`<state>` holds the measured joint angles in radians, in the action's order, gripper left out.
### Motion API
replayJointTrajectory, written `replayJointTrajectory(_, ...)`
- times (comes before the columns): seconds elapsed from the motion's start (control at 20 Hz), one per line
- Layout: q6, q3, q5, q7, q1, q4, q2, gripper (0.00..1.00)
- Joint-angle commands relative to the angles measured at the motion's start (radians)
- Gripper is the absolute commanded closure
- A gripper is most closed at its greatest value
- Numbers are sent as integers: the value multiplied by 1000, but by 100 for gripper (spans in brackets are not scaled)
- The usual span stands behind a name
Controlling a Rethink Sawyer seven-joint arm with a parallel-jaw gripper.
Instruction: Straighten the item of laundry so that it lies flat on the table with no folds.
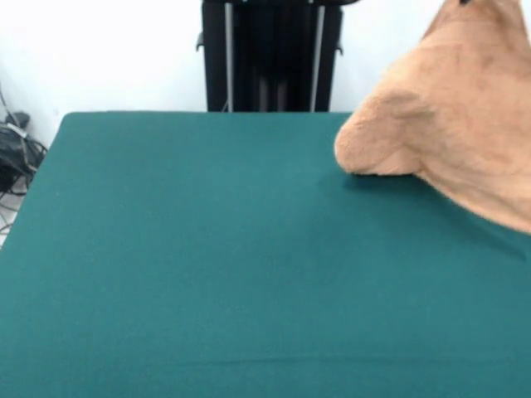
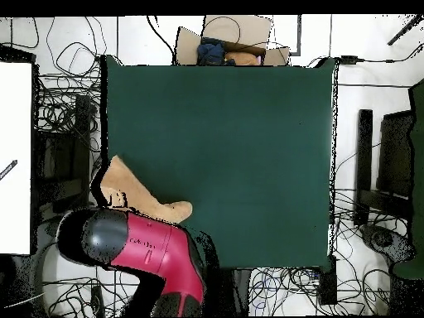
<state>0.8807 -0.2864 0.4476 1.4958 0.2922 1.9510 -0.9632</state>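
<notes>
The peach-orange towel (image 1: 448, 116) hangs in the air at the right of the front view. It rises to a peak at the top edge, and one rounded fold rests on the dark green table (image 1: 207, 265) near its far right corner. My gripper (image 1: 461, 2) shows only as a dark tip at that peak, shut on the towel. In the overhead view the towel (image 2: 137, 195) sits at the table's (image 2: 224, 149) lower left edge, partly hidden under my red arm (image 2: 157, 252).
The black pedestal (image 1: 270, 54) stands behind the table's far edge. Cables (image 1: 17, 149) lie on the floor at the left. In the overhead view a cardboard box (image 2: 232, 45) holding clothes sits beyond the table's top edge, with a white panel (image 2: 15, 157) at the left.
</notes>
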Motion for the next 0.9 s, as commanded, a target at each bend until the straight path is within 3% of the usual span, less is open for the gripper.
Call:
replayJointTrajectory(0.05,137,-45,-49,371,16,-30,-33,100)
replayJointTrajectory(0.9,226,-51,-76,389,-1,-91,-46,100)
